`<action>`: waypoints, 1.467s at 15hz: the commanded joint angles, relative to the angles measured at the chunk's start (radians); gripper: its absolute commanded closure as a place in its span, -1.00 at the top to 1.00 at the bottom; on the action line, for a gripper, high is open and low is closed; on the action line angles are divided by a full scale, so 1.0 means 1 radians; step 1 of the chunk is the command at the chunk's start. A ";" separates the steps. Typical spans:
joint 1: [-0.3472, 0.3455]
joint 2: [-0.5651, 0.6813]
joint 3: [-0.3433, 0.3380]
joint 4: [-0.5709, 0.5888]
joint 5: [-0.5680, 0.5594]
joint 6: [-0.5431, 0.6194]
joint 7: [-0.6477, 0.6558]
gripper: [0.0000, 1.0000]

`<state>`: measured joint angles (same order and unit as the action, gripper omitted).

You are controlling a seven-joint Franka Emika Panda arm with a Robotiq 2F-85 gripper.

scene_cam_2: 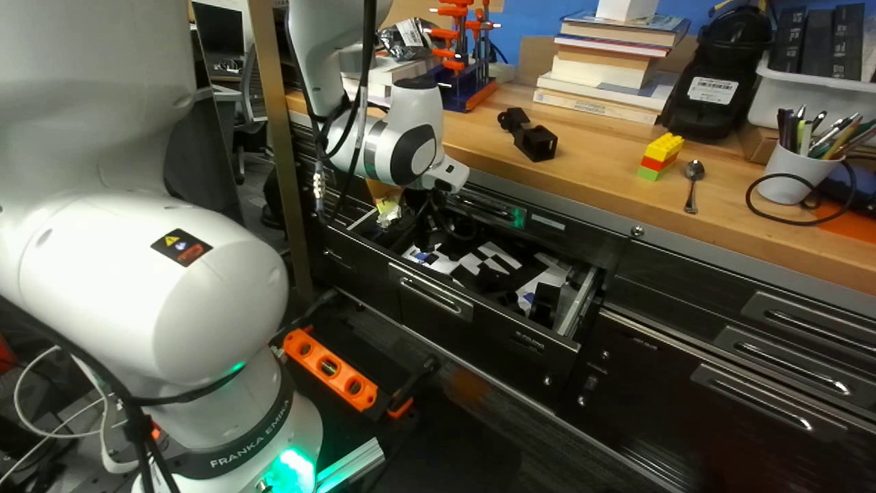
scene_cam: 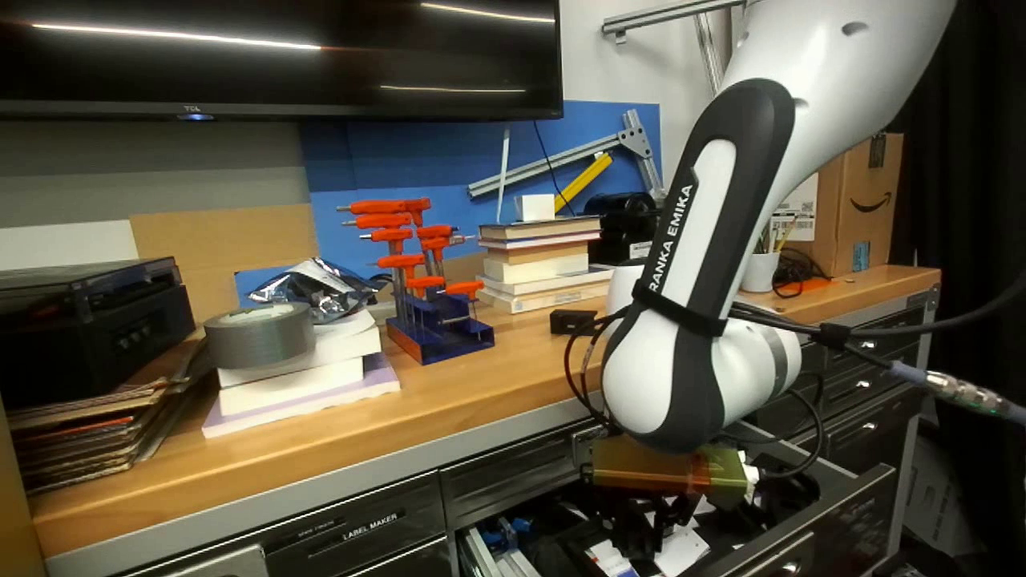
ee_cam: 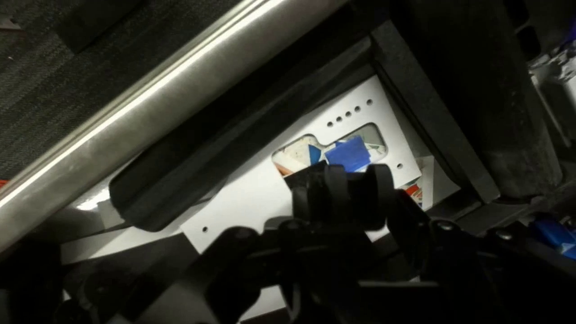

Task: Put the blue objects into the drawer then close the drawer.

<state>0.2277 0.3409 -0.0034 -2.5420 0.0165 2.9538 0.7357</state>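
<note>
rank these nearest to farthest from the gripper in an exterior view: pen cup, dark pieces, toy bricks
1. Dark pieces: on the counter, leftmost of three in picture
2. Toy bricks: left of the spoon
3. Pen cup: right of the spoon

Drawer (scene_cam_2: 486,329) pulled out under the bench top (scene_cam: 513,359). My gripper (ee_cam: 358,193) points down into it, over a panel (ee_cam: 243,207) lying inside. On the bench top, in an exterior view: two blocks (scene_cam_2: 525,140) in front of the book stack (scene_cam_2: 602,72); toy bricks (scene_cam_2: 660,156), spoon (scene_cam_2: 692,183), pen cup (scene_cam_2: 787,174) in order to their right. In an exterior view: tool rack (scene_cam: 433,340) left of the book stack, tape roll (scene_cam: 260,340) on books (scene_cam: 296,393) farther left.
</note>
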 commanded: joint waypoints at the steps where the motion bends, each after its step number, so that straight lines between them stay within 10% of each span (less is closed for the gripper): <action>1: 0.013 0.019 0.007 0.031 0.056 -0.008 -0.030 0.66; 4: 0.030 0.006 -0.010 0.023 0.061 -0.013 -0.021 1.00; 10: 0.110 -0.197 -0.156 -0.032 -0.065 -0.177 0.034 1.00; 22: -0.155 -0.561 0.031 0.113 -0.088 -0.585 -0.242 1.00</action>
<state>0.1300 -0.1966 -0.0136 -2.4777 -0.0498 2.3996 0.5217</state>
